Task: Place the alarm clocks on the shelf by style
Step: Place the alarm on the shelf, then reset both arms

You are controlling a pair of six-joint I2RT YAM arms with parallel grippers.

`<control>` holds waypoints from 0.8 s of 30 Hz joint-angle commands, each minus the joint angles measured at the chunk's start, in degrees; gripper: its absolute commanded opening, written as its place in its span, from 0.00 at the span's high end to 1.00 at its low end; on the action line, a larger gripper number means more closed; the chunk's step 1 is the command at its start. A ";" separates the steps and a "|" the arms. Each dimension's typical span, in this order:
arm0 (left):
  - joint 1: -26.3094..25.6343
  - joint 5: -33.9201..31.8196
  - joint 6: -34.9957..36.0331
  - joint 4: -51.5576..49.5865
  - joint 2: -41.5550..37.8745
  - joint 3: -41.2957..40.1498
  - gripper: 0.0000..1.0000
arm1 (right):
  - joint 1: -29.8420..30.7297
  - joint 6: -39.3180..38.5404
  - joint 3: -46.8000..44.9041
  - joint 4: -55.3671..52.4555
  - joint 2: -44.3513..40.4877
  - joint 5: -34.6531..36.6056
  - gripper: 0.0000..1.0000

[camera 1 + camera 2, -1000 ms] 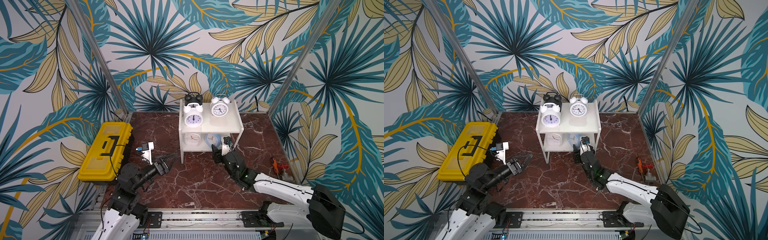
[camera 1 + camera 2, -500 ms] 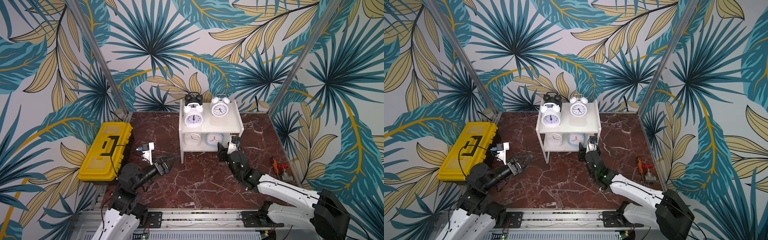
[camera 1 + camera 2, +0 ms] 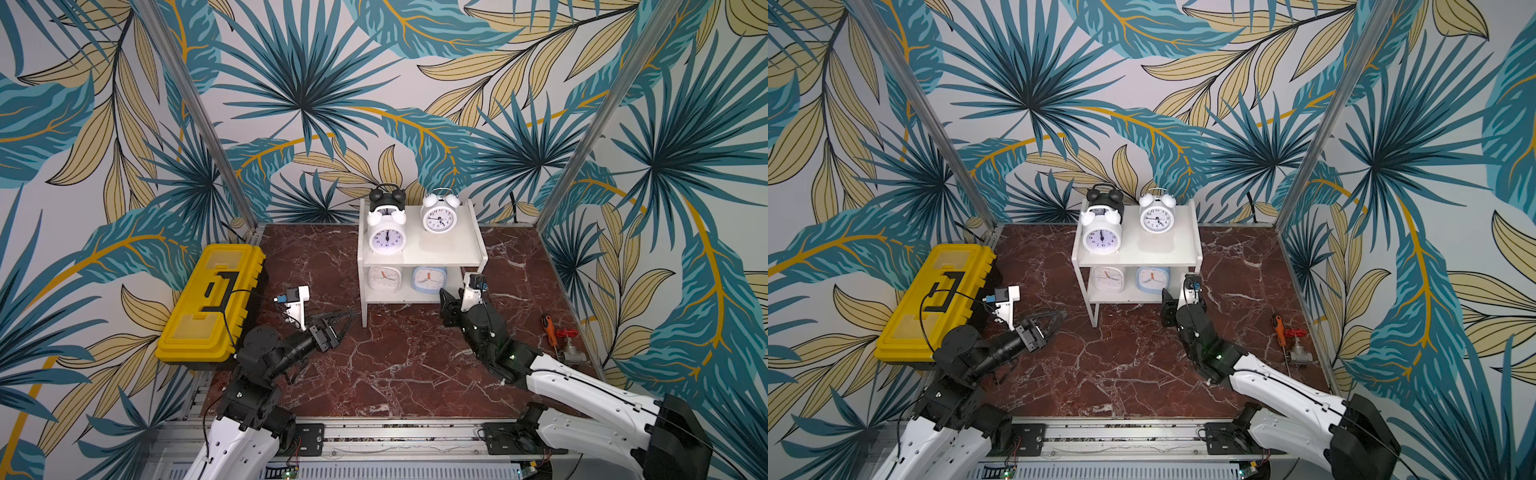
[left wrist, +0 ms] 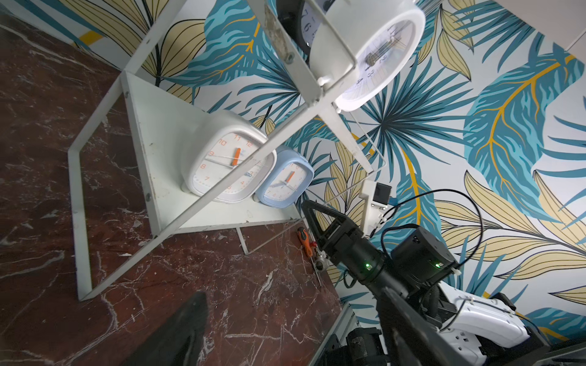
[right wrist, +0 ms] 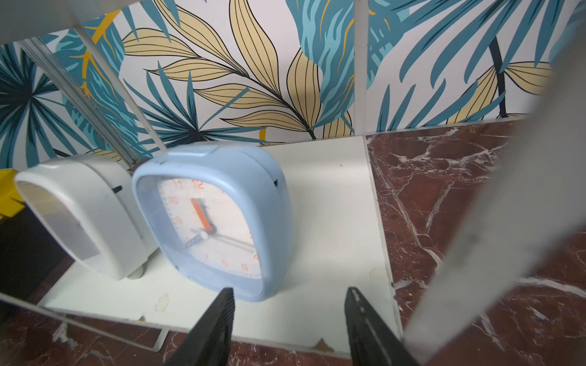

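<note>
My right claw [image 5: 288, 290], half open and empty, is just before the light blue clock [image 5: 218, 218] on the lower board of the shelf [image 5: 333, 202], so I should draw straight back, minding the blurred post [image 5: 491, 221], probably the shelf leg.

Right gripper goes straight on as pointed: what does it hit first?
Likely the light blue clock on the lower board of the shelf; its corner stands just ahead of the open right gripper. Depth unclear.
</note>
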 commanded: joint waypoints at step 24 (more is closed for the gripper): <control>11.38 -41.18 20.02 -24.85 41.66 53.77 0.00 | -39.12 -1.66 64.86 -62.41 17.19 -25.30 0.30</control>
